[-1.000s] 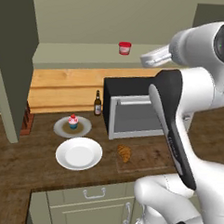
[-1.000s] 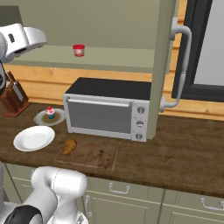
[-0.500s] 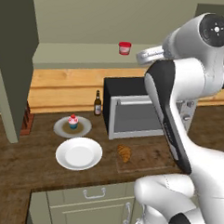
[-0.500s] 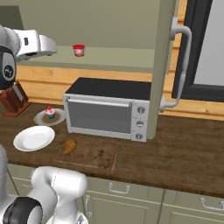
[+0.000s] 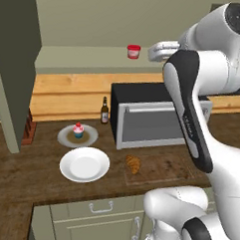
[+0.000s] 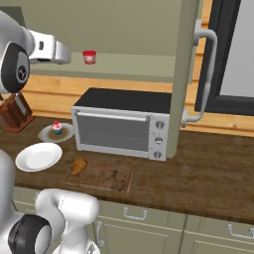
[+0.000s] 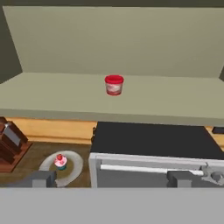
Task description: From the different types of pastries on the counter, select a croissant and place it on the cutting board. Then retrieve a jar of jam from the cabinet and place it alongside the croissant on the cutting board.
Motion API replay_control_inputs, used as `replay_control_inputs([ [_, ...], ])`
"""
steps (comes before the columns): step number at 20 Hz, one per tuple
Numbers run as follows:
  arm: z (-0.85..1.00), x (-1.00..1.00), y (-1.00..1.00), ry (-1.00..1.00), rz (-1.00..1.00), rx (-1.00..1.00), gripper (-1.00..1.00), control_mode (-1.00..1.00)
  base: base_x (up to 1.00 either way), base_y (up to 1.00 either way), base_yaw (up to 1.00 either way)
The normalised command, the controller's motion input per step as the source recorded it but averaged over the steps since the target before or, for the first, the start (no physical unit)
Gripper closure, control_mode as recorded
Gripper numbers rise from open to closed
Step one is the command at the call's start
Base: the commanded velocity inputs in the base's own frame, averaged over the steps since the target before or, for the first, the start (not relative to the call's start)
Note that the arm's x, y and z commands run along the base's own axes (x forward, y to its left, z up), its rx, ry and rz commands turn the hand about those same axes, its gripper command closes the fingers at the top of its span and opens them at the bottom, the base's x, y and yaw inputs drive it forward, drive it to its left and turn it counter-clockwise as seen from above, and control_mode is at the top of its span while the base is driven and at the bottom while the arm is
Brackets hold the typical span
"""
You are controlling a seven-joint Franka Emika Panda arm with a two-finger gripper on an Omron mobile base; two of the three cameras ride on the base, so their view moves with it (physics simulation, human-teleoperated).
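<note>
A long dark wooden counter (image 5: 19, 186) runs under pale green-grey cupboard fronts, with warm timber planking on the wall behind and a dark-framed window off to one side. The toaster oven (image 6: 121, 124), a black-topped steel box with a glass door, sits in the middle of it. Just in front of the oven lies the flat, grainy cutting board (image 6: 106, 176), with the flaky golden croissant (image 5: 133, 164) on its end nearest the round white plate (image 5: 84, 165). Behind that plate a pink-frosted cupcake (image 5: 78, 130) sits on a grey dish, a brown bottle (image 5: 105, 110) beside the oven and a wooden knife block (image 6: 15, 111) farther along. Above the oven, on the matte olive cabinet (image 7: 43, 98) shelf, stands the squat red jar of jam (image 7: 114, 85). The gripper (image 7: 111, 178) hangs level with the shelf, fingers spread wide and empty, and has come nearer the jar than half a second ago
</note>
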Motion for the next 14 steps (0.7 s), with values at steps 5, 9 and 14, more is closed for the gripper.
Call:
replay_control_inputs([
  [5, 0.00, 0.35, 0.00, -0.07, 0.00, 0.00, -1.00, -1.00, 0.00, 0.00, 0.00],
  [9, -0.42, 0.19, 0.00, -0.01, 0.00, 0.00, -1.00, -1.00, 0.00, 0.00, 0.00],
  [14, -0.25, 0.19, 0.00, 0.00, 0.00, 0.00, -1.00, -1.00, 0.00, 0.00, 0.00],
])
